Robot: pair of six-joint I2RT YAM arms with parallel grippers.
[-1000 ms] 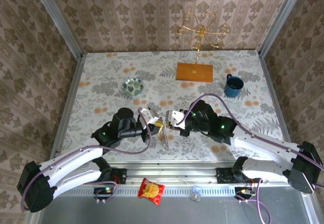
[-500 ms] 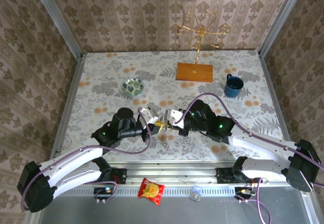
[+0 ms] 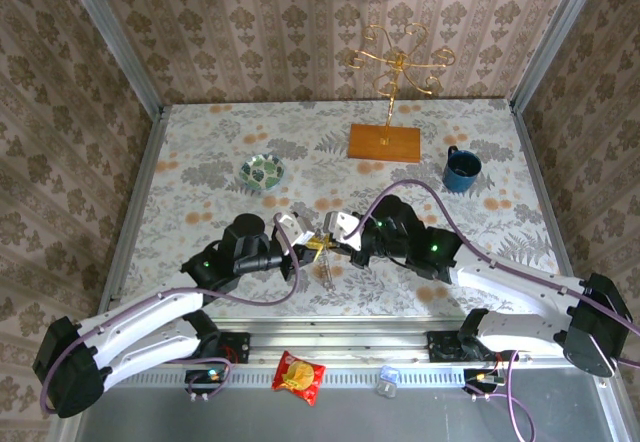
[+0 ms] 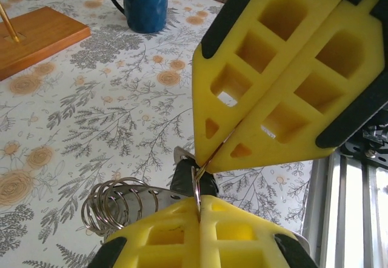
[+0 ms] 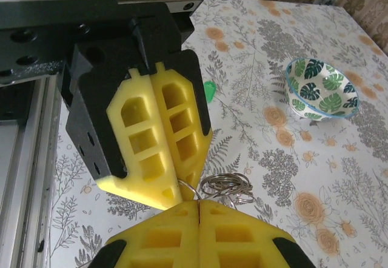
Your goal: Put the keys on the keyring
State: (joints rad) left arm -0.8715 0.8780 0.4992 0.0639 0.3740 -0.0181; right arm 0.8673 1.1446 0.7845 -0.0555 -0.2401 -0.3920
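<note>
the left claw (image 4: 199, 201) and right claw (image 5: 198, 204) meet tip to tip above the middle of the surface (image 3: 220, 142). each is pressed together on thin wire of the key bunch (image 4: 118, 207), holding it up. a thin strap (image 3: 327, 270) dangles beneath them. the green piece (image 5: 209, 91) lies on the surface nearby.

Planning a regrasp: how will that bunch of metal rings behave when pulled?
The ring cluster is several thin wire loops overlapping, so it will likely splay and dangle rather than move rigidly. Its bare shiny metal probably slips in a light pinch. Thin wire suggests it is light.
</note>
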